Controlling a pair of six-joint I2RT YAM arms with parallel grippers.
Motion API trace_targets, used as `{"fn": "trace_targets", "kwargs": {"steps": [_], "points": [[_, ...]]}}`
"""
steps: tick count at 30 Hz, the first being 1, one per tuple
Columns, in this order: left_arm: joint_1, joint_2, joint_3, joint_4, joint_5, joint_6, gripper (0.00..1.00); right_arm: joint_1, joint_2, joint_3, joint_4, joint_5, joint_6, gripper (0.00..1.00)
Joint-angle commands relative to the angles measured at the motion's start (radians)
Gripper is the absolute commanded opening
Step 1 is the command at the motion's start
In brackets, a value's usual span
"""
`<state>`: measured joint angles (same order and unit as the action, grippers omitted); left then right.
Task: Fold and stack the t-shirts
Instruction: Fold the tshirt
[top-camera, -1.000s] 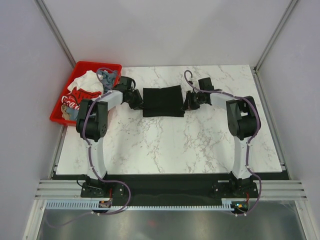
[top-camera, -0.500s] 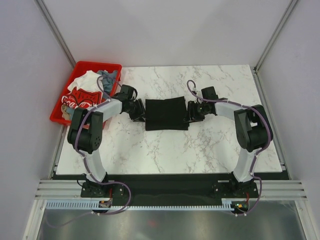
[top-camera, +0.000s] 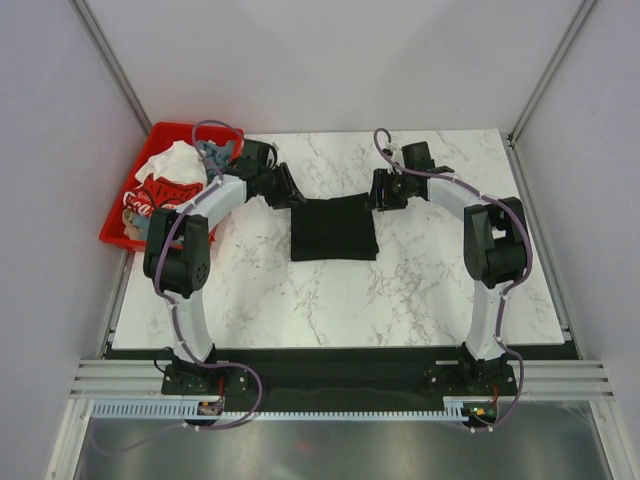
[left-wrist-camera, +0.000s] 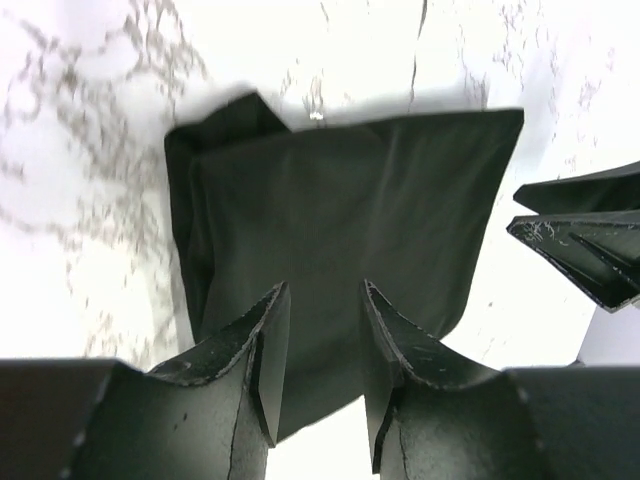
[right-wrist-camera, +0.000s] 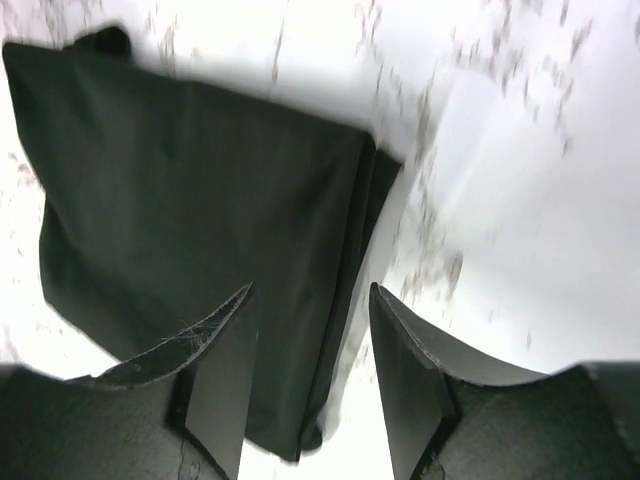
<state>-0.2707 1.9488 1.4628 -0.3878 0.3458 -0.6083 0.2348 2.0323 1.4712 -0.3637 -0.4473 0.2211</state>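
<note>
Left hand (top-camera: 291, 194) hangs with fingers parted and empty at the far left corner of the folded black t-shirt (top-camera: 333, 230). Behind it at the left edge, a red bin (top-camera: 195, 127) holds other shirts (top-camera: 165, 175). Right hand (top-camera: 378, 190), also parted and empty, sits at the far right corner. The tee lies flat on the white marble surface (top-camera: 400, 290), with pale walls around. Half a second ago both hands flanked its sides; they have since pulled back toward its far edge.

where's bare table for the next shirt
Widest bare marble: between the black tee and the near edge; also between the tee and the right arm. Crowded: the tee's far corners, where left tool and right tool hover, and the red bin.
</note>
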Motion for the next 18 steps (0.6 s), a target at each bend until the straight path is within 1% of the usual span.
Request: {"fn": "trace_targets", "kwargs": {"steps": [1, 5, 8, 11, 12, 15, 18], "points": [[0.004, 0.088, 0.082, -0.002, 0.018, 0.038, 0.41, -0.005, 0.098, 0.125, -0.012, -0.010, -0.023, 0.56], [0.010, 0.185, 0.187, 0.000, 0.013, 0.051, 0.40, -0.011, 0.189, 0.230, -0.012, -0.002, -0.028, 0.53], [0.021, 0.243, 0.247, 0.000, 0.004, 0.061, 0.40, -0.017, 0.248, 0.283, -0.011, 0.019, -0.031, 0.49], [0.028, 0.291, 0.286, 0.000, -0.011, 0.067, 0.40, -0.025, 0.292, 0.305, -0.003, 0.030, -0.032, 0.33], [0.030, 0.301, 0.294, 0.000, -0.011, 0.068, 0.40, -0.029, 0.298, 0.305, 0.009, 0.035, -0.026, 0.26], [0.034, 0.341, 0.317, 0.001, -0.005, 0.070, 0.40, -0.035, 0.305, 0.275, 0.051, 0.032, -0.016, 0.18], [0.033, 0.354, 0.327, 0.001, 0.002, 0.070, 0.40, -0.043, 0.310, 0.247, 0.083, 0.022, -0.003, 0.16]]}}
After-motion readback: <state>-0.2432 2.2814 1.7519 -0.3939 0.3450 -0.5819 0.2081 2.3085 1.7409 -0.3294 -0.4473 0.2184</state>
